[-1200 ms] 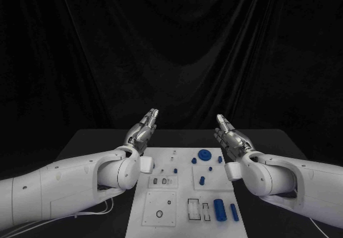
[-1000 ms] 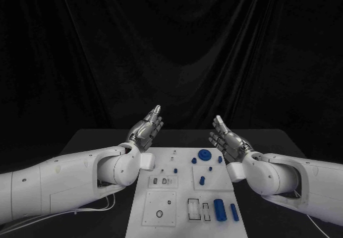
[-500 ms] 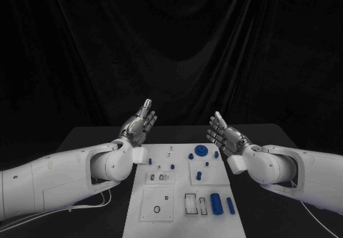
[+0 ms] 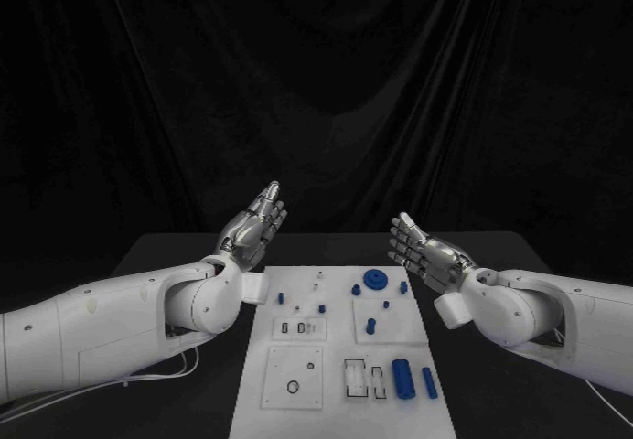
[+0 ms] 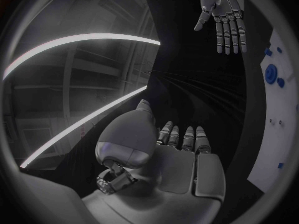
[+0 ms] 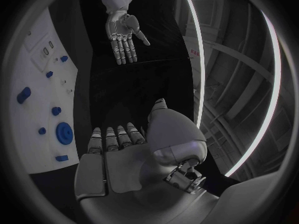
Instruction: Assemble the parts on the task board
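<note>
Head view: the left hand [image 4: 253, 229] hangs above the tabletop [image 4: 172, 251], fingers straight, apart and holding nothing. Between and below both sets of fingers lies the white board [image 4: 340, 402] with its blue parts [image 4: 405, 380]. The right hand [image 4: 424, 249] mirrors it, fingers likewise spread, empty.

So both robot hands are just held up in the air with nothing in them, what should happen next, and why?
Probably lower one robot hand toward a loose part. Both the left robot hand and the right robot hand are raised, open and hold nothing, above the far end of the task board. The large blue cylinder lies flat on the board's near right, so the right robot hand looks best placed to reach down for it.
</note>
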